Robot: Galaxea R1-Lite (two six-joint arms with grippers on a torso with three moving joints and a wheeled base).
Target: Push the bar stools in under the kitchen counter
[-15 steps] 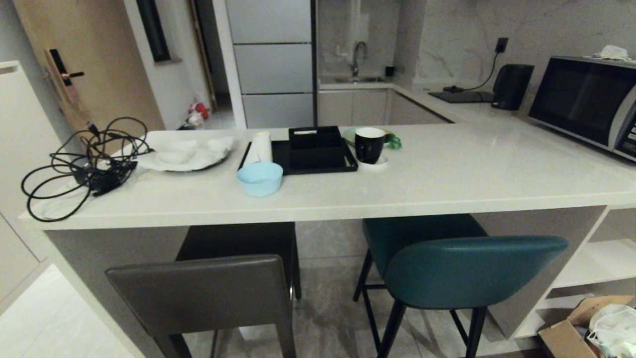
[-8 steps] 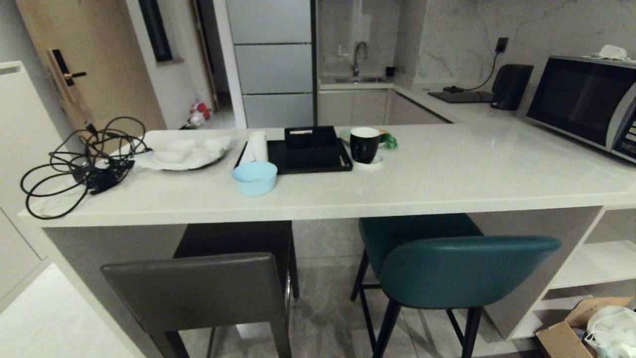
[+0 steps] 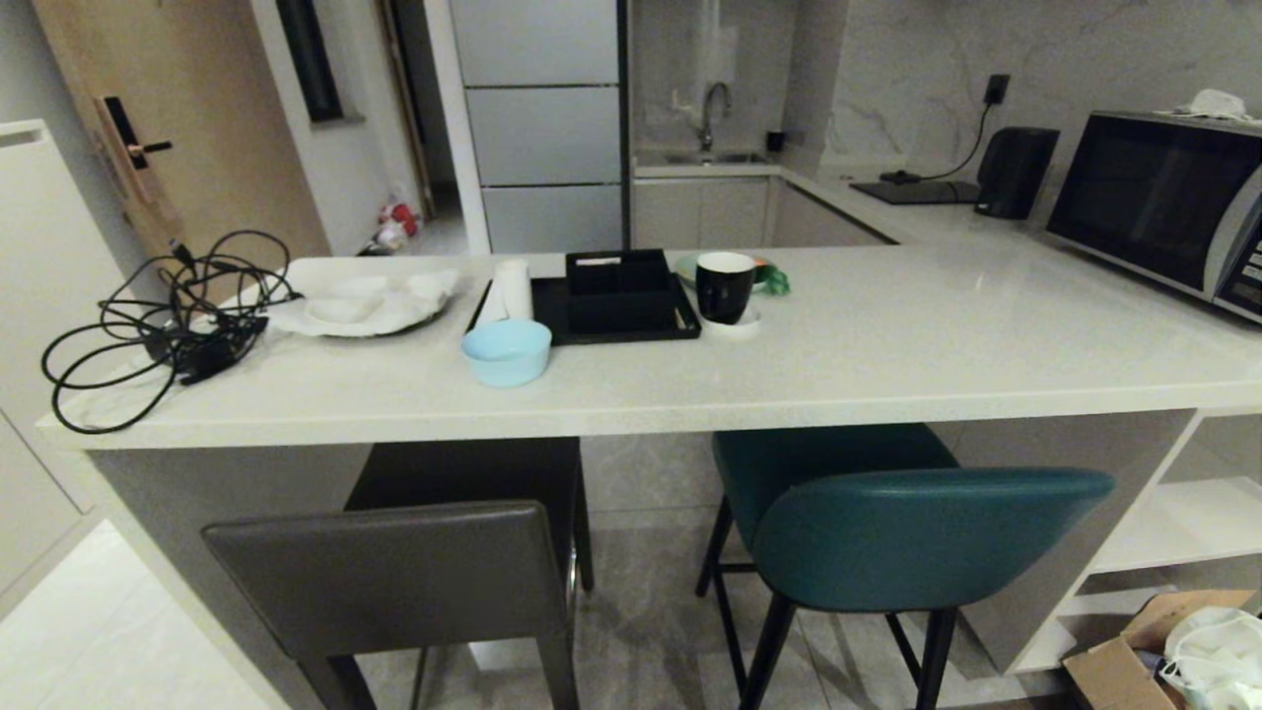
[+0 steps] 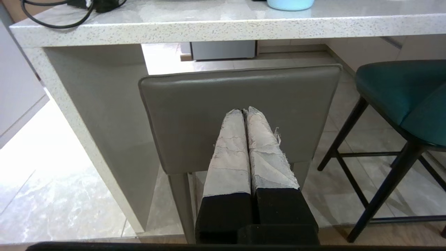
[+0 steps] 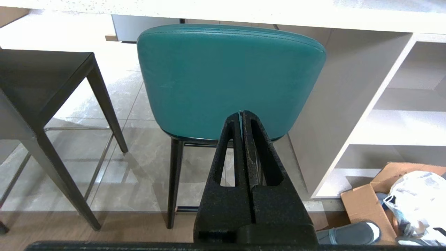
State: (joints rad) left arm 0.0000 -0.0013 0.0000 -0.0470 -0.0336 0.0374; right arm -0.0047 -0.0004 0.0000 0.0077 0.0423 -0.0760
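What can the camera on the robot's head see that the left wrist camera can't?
Only the head view shows the black mug, the black tray, the microwave and the sink tap. Only the left wrist view shows the left gripper, shut, pointing at the grey stool. Both show the grey stool, the teal stool, the kitchen counter, the blue bowl and the black cables.

You've got the counter (image 3: pixel 887 365) as ref. Square-backed stool (image 3: pixel 394 582) sits under its front edge, left end; round-backed stool (image 3: pixel 917 532) to the right of it, also part under. On top: cables (image 3: pixel 148 325) far left, tray (image 3: pixel 616 306) mid, microwave (image 3: pixel 1163 207) far right.
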